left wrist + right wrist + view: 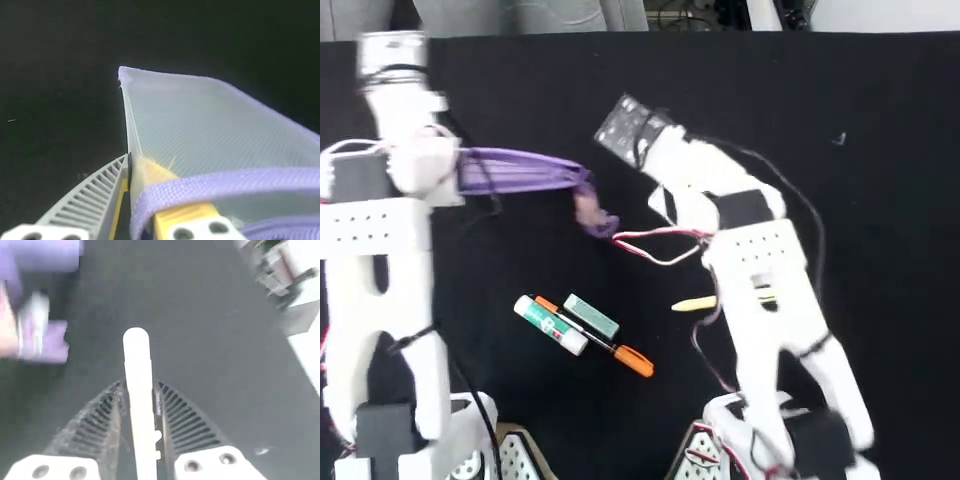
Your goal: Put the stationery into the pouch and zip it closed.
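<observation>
Pouch (520, 170) is held over the counter (880, 200) toward its left edge, with your left claw (134, 182) pinching one end. Your right claw (137, 390) is clamped on a white pen (136, 355), near the pouch's free end. A glue stick (550, 325), eraser (591, 315) and orange pen (610, 348) lie together toward the near edge. A yellow piece (693, 303) lies just beside them.

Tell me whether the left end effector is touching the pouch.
Touching. The left wrist view shows the left end effector shut on the pouch, with the pouch's edge pinched inside it.
</observation>
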